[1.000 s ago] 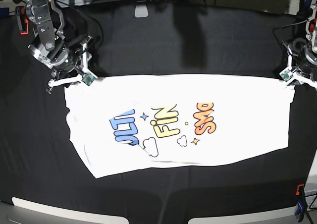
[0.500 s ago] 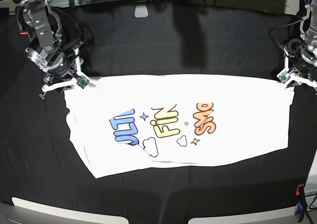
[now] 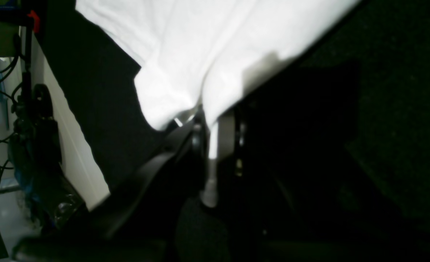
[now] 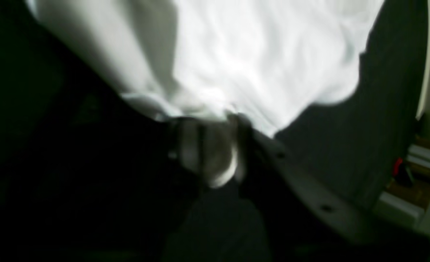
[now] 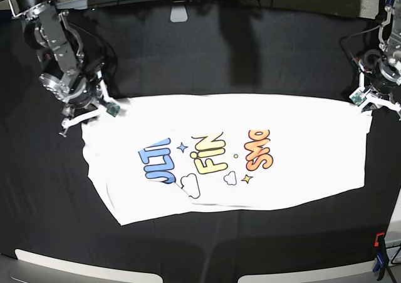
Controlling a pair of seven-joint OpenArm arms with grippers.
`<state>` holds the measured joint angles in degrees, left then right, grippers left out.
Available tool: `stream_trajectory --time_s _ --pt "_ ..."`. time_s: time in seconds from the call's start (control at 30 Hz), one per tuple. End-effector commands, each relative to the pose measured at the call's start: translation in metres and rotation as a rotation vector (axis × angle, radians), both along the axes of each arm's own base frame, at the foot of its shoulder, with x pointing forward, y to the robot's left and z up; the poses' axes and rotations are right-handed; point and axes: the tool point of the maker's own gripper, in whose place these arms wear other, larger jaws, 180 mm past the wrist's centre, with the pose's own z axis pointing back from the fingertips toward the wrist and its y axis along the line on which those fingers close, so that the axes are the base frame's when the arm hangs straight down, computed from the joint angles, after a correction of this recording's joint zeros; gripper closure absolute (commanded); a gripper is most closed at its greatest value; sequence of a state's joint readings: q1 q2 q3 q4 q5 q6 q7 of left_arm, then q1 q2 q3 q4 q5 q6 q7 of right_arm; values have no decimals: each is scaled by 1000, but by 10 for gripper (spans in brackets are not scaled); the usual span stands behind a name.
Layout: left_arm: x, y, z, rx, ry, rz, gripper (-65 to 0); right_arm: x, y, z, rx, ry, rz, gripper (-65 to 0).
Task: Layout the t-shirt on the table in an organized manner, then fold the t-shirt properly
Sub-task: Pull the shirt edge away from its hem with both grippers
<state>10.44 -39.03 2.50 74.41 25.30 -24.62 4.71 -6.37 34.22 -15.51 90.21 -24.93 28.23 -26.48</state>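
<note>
The t-shirt (image 5: 225, 154) lies flat mid-bench (image 5: 250, 57), print up; we read "FiN" among other letters. Our left hand (image 5: 366, 104) pinches one shirt corner. Our right hand (image 5: 88, 113) sits at the opposite corner; blur hides its grip.

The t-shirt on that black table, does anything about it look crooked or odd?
Yes. The t-shirt lies print-up on the table, but askew: the edge near the right gripper slants inward toward the front, though that end is wider, while the end by the left gripper is squarer. No damage shows.
</note>
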Motion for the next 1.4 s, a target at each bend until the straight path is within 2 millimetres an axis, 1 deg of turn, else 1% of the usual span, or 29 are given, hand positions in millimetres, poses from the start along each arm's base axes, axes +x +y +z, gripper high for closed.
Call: stream_trajectory --time_s 0.0,0.03,0.17,0.23,0.37,0.47,0.53,0.6,0.77,0.87,0.97,1.07,1.2,1.27,1.37 --pt "-2 7 0 23 24 -1 0 11 -4 12 -4 -45 -5 -34" --pt "-2 7 0 22 24 -1 0 12 -6 13 -6 -55 -13 0" --pt "-4 9 0 28 30 -1 0 11 -15 15 -31 -60 -47 0" --pt "-12 17 -2 56 53 2 0 5 -22 17 -47 -53 -48 0" --pt "-40 38 3 127 111 -32 0 -17 -43 30 -45 -39 -62 0" --pt "-62 40 8 117 152 -63 0 -37 -60 43 -28 -30 -95 0" --pt "-77 42 9 141 184 -94 0 -53 -70 49 -41 -23 -109 0" --pt "-90 42 10 157 213 -120 0 -68 -76 55 -52 -14 -119 0" --pt "-120 38 6 160 274 -163 0 -106 -82 69 -78 17 -118 0" --pt "-133 36 3 155 303 -170 0 -124 -84 76 -93 35 -114 0" --pt "-143 36 0 154 324 -172 0 -136 -84 78 -86 55 -123 0" --pt "-156 37 -3 158 354 -172 0 -148 -82 73 -76 92 -132 0" --pt "-175 36 -4 158 396 -193 0 -157 -79 67 -57 100 -164 0" --pt "-180 34 -3 159 405 -204 0 -159 -77 65 -44 101 -177 0" --pt "-178 36 0 189 408 -202 0 -158 -77 65 -42 99 -178 0"
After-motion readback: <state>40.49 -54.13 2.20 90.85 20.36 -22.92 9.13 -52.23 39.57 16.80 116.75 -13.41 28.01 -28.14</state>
